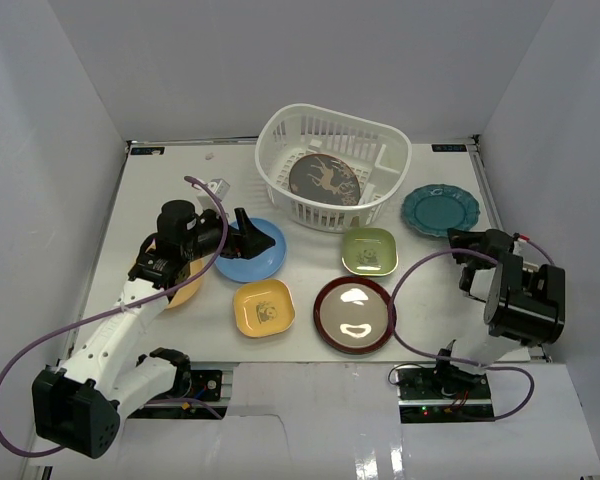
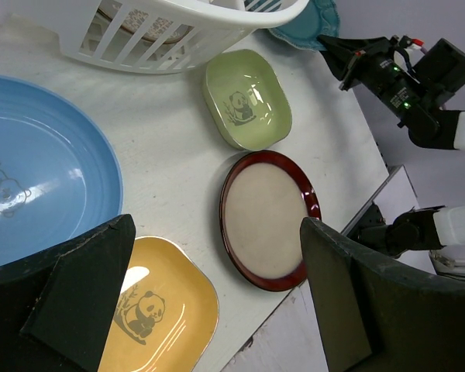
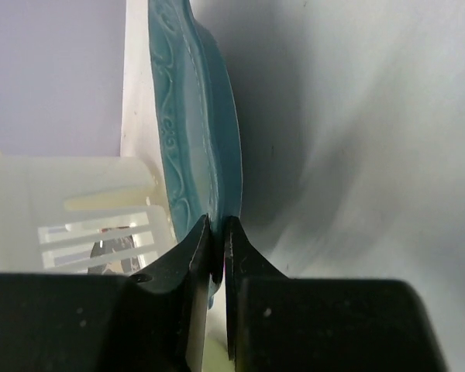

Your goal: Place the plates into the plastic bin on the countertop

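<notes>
Right gripper (image 3: pixel 217 226) is pinching the rim of the teal scalloped plate (image 3: pixel 194 116) beside the plastic bin (image 3: pixel 62 186), while the left gripper (image 2: pixel 217 225) is hovering spread wide above the counter (image 2: pixel 163 139).

White countertop (image 1: pixel 310 262), seven plates seen. White slotted bin (image 1: pixel 280 170) upright at far centre; dark deer-pattern plate (image 1: pixel 323 178) lies flat inside it. Teal scalloped plate (image 1: pixel 440 209) sits right of the bin, its near rim pinched in the right gripper (image 3: pixel 218 232). Green square dish (image 1: pixel 369 250) is just near of the bin. Maroon-rimmed plate (image 1: pixel 353 314), beige centre, near centre. Yellow square dish (image 1: pixel 263 307), panda print, left of it. Light blue plate (image 1: pixel 250 250) farther left. Orange-yellow plate (image 1: pixel 188 290) leftmost, partly hidden.
</notes>
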You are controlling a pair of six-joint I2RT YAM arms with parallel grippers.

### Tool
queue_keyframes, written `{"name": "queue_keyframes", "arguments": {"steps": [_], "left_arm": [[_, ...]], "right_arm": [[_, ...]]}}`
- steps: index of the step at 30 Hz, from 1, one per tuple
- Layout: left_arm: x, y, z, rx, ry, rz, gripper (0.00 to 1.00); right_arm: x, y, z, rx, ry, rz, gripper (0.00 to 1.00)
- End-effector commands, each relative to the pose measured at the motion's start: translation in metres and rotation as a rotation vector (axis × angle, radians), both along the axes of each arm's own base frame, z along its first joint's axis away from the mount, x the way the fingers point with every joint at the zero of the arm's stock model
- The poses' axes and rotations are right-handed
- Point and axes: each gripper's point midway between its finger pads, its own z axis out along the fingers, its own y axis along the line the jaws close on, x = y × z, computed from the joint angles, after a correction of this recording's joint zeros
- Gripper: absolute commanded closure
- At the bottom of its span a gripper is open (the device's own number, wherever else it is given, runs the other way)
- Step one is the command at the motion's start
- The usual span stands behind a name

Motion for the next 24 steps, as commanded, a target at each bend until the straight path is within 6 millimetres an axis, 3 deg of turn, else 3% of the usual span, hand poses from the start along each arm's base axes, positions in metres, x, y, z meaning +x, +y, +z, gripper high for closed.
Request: {"name": "queue_keyframes", "arguments": {"steps": [1, 2, 3, 4, 5, 7, 8, 10, 11, 16, 17, 18, 19, 20, 21, 22, 23, 24], "left_arm": [[0.001, 0.002, 0.007, -0.005, -0.028, 0.006, 0.02], [0.0, 0.003, 0.007, -0.003, -0.029, 0.009, 0.02], [0.001, 0.004, 0.008, -0.003, -0.035, 0.015, 0.02], [0.001, 0.004, 0.009, -0.004, -0.04, 0.018, 0.02], [0.0, 0.005, 0.011, -0.005, -0.05, 0.02, 0.02], [0.0, 0.006, 0.014, -0.006, -0.062, 0.024, 0.02], [-0.001, 0.006, 0.018, -0.01, -0.075, 0.026, 0.02], [-0.002, 0.007, 0.022, -0.013, -0.089, 0.03, 0.02], [-0.002, 0.008, 0.022, -0.013, -0.092, 0.032, 0.02], [-0.003, 0.008, 0.024, -0.015, -0.1, 0.031, 0.02], [-0.003, 0.008, 0.025, -0.016, -0.101, 0.031, 0.02], [-0.004, 0.008, 0.026, -0.017, -0.104, 0.03, 0.02], [-0.004, 0.008, 0.026, -0.016, -0.106, 0.028, 0.02], [-0.004, 0.008, 0.025, -0.015, -0.105, 0.028, 0.02], [-0.004, 0.008, 0.026, -0.016, -0.106, 0.028, 0.02], [-0.004, 0.008, 0.025, -0.015, -0.104, 0.024, 0.02], [-0.004, 0.007, 0.025, -0.016, -0.102, 0.023, 0.02], [-0.004, 0.007, 0.024, -0.015, -0.099, 0.02, 0.02]], "right_arm": [[0.0, -0.015, 0.084, -0.165, -0.215, -0.052, 0.92], [-0.006, -0.015, 0.119, -0.207, -0.291, -0.062, 0.92], [-0.012, -0.014, 0.122, -0.221, -0.275, -0.064, 0.92], [-0.015, -0.018, 0.139, -0.254, -0.297, -0.082, 0.92], [-0.024, -0.016, 0.168, -0.31, -0.353, -0.084, 0.92], [-0.033, -0.021, 0.197, -0.371, -0.382, -0.115, 0.92], [-0.041, -0.018, 0.222, -0.423, -0.436, -0.112, 0.92], [-0.045, -0.009, 0.24, -0.447, -0.46, -0.072, 0.92], [-0.046, 0.0, 0.264, -0.466, -0.514, -0.036, 0.92], [-0.02, 0.071, 0.306, -0.499, -0.602, 0.226, 0.92], [-0.002, 0.085, 0.293, -0.492, -0.552, 0.28, 0.92], [0.003, 0.118, 0.32, -0.503, -0.615, 0.364, 0.92], [0.013, 0.131, 0.321, -0.533, -0.61, 0.407, 0.92], [0.029, 0.164, 0.301, -0.506, -0.564, 0.503, 0.92], [0.036, 0.178, 0.322, -0.508, -0.609, 0.529, 0.92], [0.055, 0.19, 0.303, -0.498, -0.571, 0.566, 0.92], [0.061, 0.207, 0.301, -0.487, -0.571, 0.602, 0.92], [0.07, 0.215, 0.318, -0.488, -0.603, 0.612, 0.92]]}}
